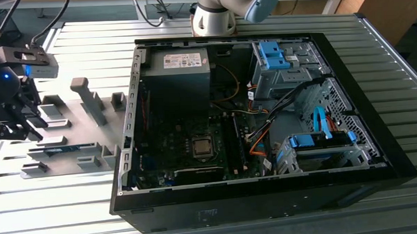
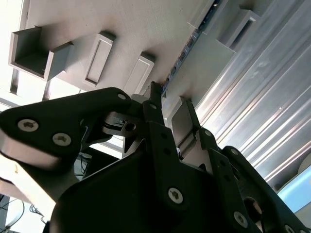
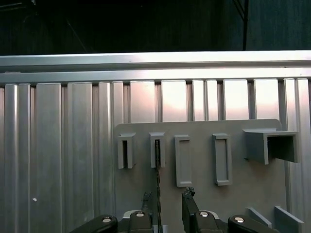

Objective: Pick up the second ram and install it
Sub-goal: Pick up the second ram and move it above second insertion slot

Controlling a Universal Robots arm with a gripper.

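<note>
Hand (image 3: 166, 196) nearest me, fingers (image 3: 188, 206) spread astride the second ram (image 3: 157, 174), which stands on edge in its grey holder (image 3: 162, 150); pick-up stage, I judge, calling for a centred pinch.

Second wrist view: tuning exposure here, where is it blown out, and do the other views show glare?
In the second wrist view the background past the gripper is blown white and the table ribs streak bright; in the first wrist view glare bands its rail; in the exterior view its bare ribs wash pale.
</note>
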